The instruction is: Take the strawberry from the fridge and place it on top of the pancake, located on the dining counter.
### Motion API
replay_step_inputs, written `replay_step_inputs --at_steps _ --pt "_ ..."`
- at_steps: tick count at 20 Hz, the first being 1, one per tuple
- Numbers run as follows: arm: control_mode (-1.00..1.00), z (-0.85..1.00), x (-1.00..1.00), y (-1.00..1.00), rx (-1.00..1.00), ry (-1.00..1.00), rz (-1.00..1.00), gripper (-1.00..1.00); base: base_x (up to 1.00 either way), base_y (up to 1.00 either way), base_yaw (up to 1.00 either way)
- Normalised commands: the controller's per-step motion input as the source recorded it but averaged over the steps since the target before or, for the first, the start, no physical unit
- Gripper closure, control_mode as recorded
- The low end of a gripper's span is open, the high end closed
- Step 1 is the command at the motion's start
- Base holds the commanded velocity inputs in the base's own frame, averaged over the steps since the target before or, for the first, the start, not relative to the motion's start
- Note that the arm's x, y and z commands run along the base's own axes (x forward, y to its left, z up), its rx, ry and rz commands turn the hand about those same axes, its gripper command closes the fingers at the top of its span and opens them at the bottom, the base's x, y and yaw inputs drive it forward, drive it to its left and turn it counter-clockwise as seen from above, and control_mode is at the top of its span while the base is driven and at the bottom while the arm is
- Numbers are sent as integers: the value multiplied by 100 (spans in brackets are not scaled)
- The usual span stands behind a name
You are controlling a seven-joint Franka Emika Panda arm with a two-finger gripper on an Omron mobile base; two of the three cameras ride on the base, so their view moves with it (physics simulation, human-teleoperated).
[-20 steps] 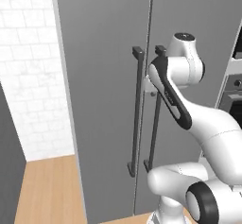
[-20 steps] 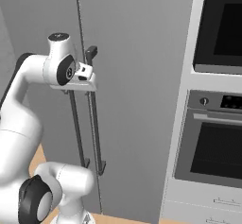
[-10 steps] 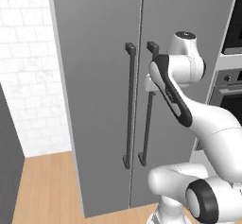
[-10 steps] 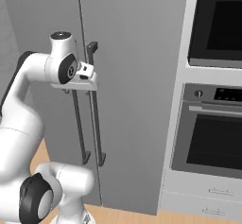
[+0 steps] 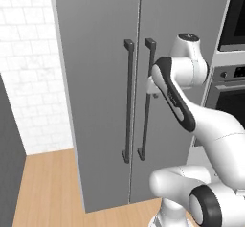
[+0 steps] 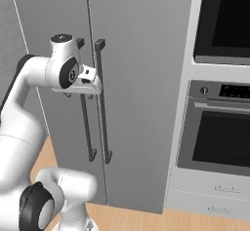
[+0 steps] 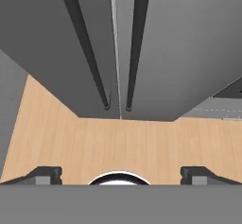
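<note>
Hand view gives us our two dark fingertips (image 7: 45,175) at the lower corners, at 7 and 5 o'clock, standing far apart with nothing between them, so our gripper (image 7: 121,176) is spread wide and carries nothing. Straight ahead of it, toward 12 o'clock, run the two long dark bar handles, the left handle (image 7: 87,43) and the right handle (image 7: 136,38), with the thin door seam between them; both end just above the pale wooden floor (image 7: 118,145).

From the right base view we see our gripper (image 6: 90,83) hanging close in front of the upper part of those handles, near but apart from them as far as we can judge. From the left base view it sits just at 3 o'clock of the right handle (image 5: 146,101), largely hidden behind our own forearm.

The fridge (image 5: 100,77) is tall, matte grey and flat-faced, with both doors shut and the handles side by side at the centre seam. It fills the middle of the left base view. The strawberry cannot be seen with the doors shut.

At 9 o'clock of the fridge stands a white tiled wall (image 5: 26,73). At 3 o'clock, in the right base view, a built-in oven (image 6: 219,127) with a dark glass door sits below a second dark-fronted appliance (image 6: 227,23), with pale drawers (image 6: 215,198) under them.
</note>
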Motion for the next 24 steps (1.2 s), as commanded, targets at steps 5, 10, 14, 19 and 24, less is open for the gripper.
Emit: replay_step_inputs --at_steps 5,10,14,19,24 --pt "-100 -26 79 0 0 -21 4 -100 0 0 0" --pt "-100 -10 91 -7 0 -19 0 -100 0 0 0" --pt "-100 -4 74 -15 0 -27 -3 -100 0 0 0" --pt "-100 0 81 -12 0 -17 0 -100 0 0 0" --pt "-100 -1 54 0 0 -13 0 -100 0 0 0"
